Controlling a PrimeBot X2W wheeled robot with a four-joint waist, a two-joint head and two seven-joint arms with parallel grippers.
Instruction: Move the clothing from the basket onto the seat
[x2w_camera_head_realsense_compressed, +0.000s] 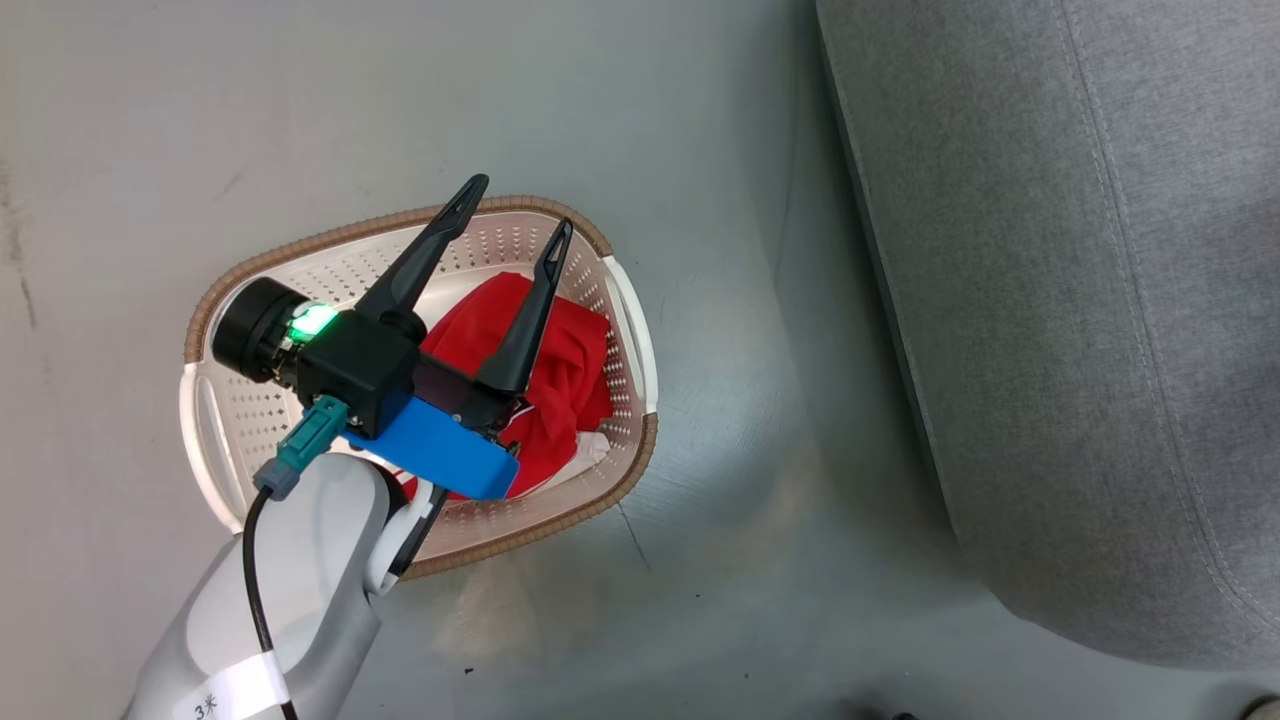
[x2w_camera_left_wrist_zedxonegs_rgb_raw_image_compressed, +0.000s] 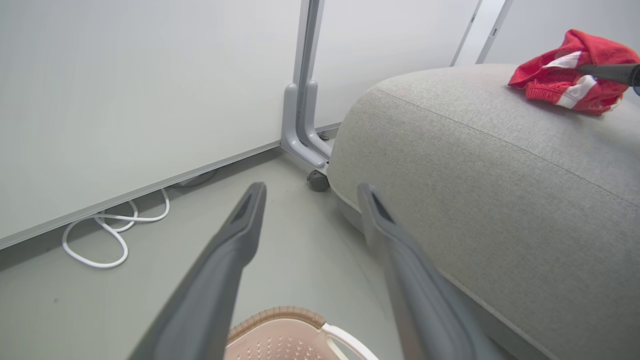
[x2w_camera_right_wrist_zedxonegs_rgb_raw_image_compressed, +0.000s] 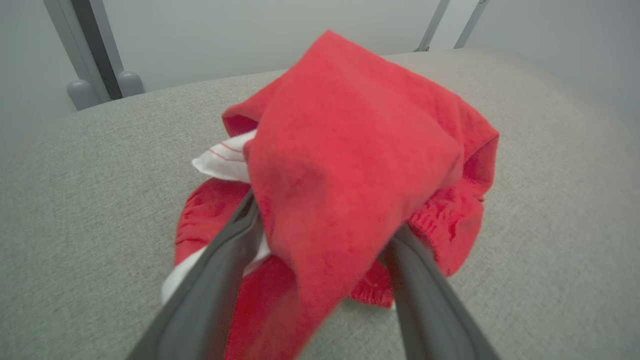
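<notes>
One red garment (x2w_camera_head_realsense_compressed: 560, 370) lies crumpled in the cream basket (x2w_camera_head_realsense_compressed: 625, 330) on the floor. My left gripper (x2w_camera_head_realsense_compressed: 515, 212) hovers over the basket, open and holding nothing; in the left wrist view its fingers (x2w_camera_left_wrist_zedxonegs_rgb_raw_image_compressed: 240, 235) point past the basket rim (x2w_camera_left_wrist_zedxonegs_rgb_raw_image_compressed: 280, 315) toward the grey seat (x2w_camera_left_wrist_zedxonegs_rgb_raw_image_compressed: 475, 165). A second red garment (x2w_camera_right_wrist_zedxonegs_rgb_raw_image_compressed: 350, 165) with white trim rests on the seat (x2w_camera_right_wrist_zedxonegs_rgb_raw_image_compressed: 100, 200). My right gripper (x2w_camera_right_wrist_zedxonegs_rgb_raw_image_compressed: 325, 215) is at this garment, jaws spread wide, the cloth draped over them and hiding the tips. From the left wrist, that garment (x2w_camera_left_wrist_zedxonegs_rgb_raw_image_compressed: 555, 75) shows with a dark finger (x2w_camera_left_wrist_zedxonegs_rgb_raw_image_compressed: 612, 74) on it.
The seat (x2w_camera_head_realsense_compressed: 1080, 300) stands to the right of the basket across a strip of grey floor. A white wall panel with a grey wheeled foot (x2w_camera_left_wrist_zedxonegs_rgb_raw_image_compressed: 305, 140) stands behind the seat, and a white cable (x2w_camera_left_wrist_zedxonegs_rgb_raw_image_compressed: 105, 235) loops on the floor along it.
</notes>
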